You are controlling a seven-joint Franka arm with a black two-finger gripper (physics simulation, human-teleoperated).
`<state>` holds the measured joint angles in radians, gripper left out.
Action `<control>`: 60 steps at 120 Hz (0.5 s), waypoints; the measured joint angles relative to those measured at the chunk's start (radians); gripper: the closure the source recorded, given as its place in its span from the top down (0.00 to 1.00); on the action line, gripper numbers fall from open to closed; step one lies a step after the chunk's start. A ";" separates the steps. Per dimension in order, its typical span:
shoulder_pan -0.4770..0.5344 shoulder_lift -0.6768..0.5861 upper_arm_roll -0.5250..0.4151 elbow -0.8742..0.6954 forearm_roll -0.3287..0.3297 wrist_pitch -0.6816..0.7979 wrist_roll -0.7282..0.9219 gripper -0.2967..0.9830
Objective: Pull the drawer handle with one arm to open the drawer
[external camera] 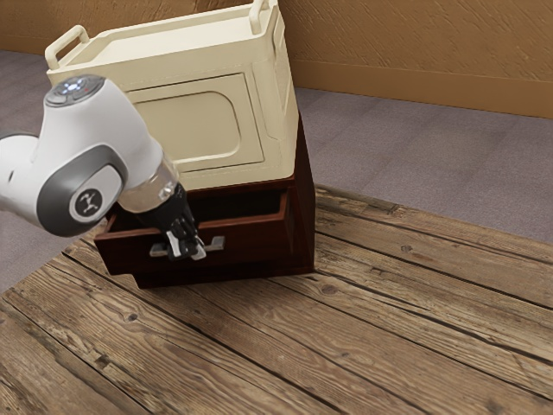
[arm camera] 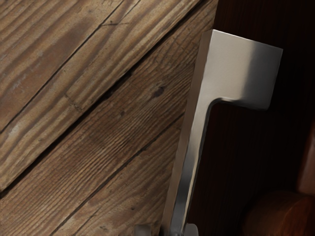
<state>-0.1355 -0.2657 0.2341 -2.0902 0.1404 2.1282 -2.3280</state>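
My gripper [external camera: 187, 252] is at approx 8 o'clock from the ext. view's centre, closed on the metal handle [external camera: 217, 244], bar btwn my fingers. Handle's ends stick out at approx 9 & 3 o'clock of my grip; it's fixed to the front of the dark red-brown drawer [external camera: 250, 245]. Drawer's out of the cabinet [external camera: 304, 212], w/ its dark inside visible past the front's top edge. Wrist view: bar runs to my fingertips, w/ a squared mount at its far end, next to the drawer front.

Cream crate [external camera: 203, 86] sits on the cabinet, approx 12 o'clock of my grip, w/ raised handles at its ends. My arm [external camera: 86, 173] comes in from 9 o'clock. Wood planks [external camera: 363, 346] spread approx 3 to 8 o'clock, grey floor [external camera: 415, 147] at approx 2, brown wall [external camera: 415, 56] at approx 1.
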 joint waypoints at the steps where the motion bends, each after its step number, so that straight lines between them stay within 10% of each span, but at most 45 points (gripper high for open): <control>1: 0.000 -0.001 0.000 -0.001 0.000 0.000 0.000 0.15; 60: -0.021 -0.072 0.011 -0.068 0.003 -0.013 0.016 0.15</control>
<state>-0.1564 -0.3372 0.2452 -2.1585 0.1437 2.1149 -2.3121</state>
